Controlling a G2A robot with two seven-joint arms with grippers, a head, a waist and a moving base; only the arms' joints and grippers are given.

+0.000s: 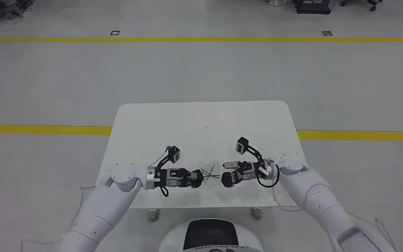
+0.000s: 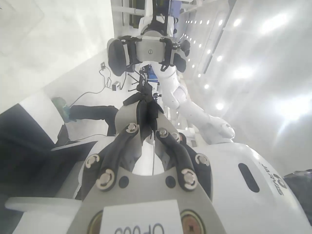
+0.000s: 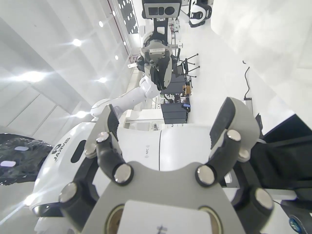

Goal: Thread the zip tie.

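Top view: near the table's point(image 1: 252, 120) front edge, left gripper point(image 1: 200, 178) and right gripper point(image 1: 223, 179) face each other, zip tie point(image 1: 212, 171) between them; left wrist view: left jaws pinch the zip tie; right wrist view: right jaws spread wide, holding nothing.

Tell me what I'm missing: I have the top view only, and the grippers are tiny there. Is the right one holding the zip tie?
Observer: No. In the right wrist view the right gripper is open, with nothing in it.
Operator: And the left one?
Observer: The left wrist view shows the left gripper shut on the zip tie, with a black end sticking out beyond it.
Operator: Do they face each other?
Observer: Yes. In the left wrist view the right gripper faces the left one head-on, jaws spread wide.
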